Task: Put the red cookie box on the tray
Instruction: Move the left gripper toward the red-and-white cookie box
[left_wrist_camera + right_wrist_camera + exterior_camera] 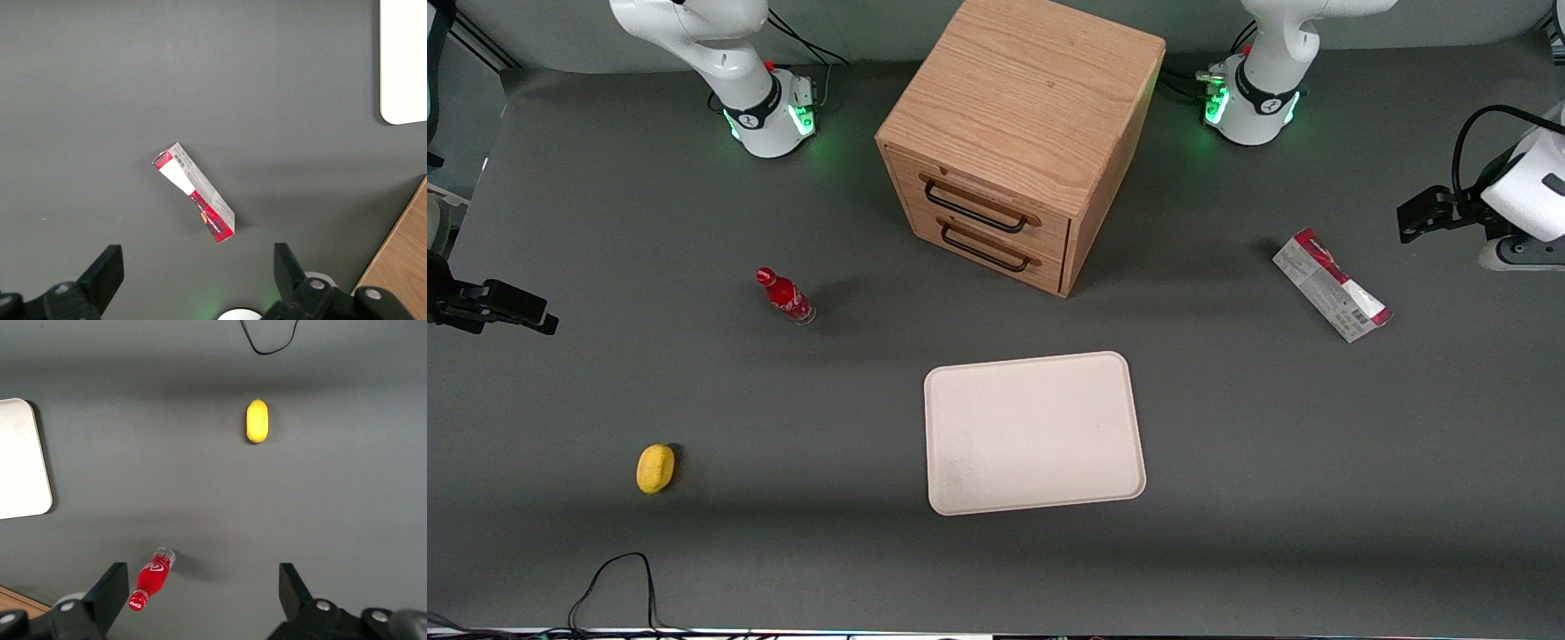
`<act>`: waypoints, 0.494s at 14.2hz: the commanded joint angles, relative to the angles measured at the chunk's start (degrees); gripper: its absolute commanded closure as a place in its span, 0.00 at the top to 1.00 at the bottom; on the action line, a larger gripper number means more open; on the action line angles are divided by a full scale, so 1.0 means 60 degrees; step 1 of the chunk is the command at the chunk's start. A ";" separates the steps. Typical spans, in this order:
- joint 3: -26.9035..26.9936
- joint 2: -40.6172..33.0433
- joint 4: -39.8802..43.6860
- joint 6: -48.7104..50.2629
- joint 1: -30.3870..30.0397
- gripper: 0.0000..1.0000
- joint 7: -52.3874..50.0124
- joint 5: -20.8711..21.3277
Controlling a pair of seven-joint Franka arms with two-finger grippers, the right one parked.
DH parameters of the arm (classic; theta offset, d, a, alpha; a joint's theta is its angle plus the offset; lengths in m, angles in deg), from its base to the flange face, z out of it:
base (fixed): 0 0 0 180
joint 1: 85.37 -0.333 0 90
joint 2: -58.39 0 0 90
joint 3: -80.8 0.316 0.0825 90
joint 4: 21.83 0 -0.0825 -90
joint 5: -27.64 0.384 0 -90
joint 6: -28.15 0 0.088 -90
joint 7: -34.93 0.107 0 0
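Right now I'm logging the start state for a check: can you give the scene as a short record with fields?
red cookie box: flat on the table, toward the working arm's end, untouched
tray: in front of the cabinet, nothing on it
gripper: open, above the table beside the box, holding nothing
other items: red bottle, yellow object

The left arm [1272, 62] is glossy white with a black ring and green lights at its base and black cables. Its gripper [197, 283], high over the table, has 2 spread black fingers [103, 273].
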 commanded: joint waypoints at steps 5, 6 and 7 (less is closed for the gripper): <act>0.0229 0.0124 0.0464 0.0344 0.0055 1.00 0.0158 -0.0078; 0.0229 0.0139 0.0479 0.0344 0.0069 1.00 0.0158 -0.0063; 0.0215 0.0168 0.0494 0.0344 0.0055 1.00 0.0260 -0.0092</act>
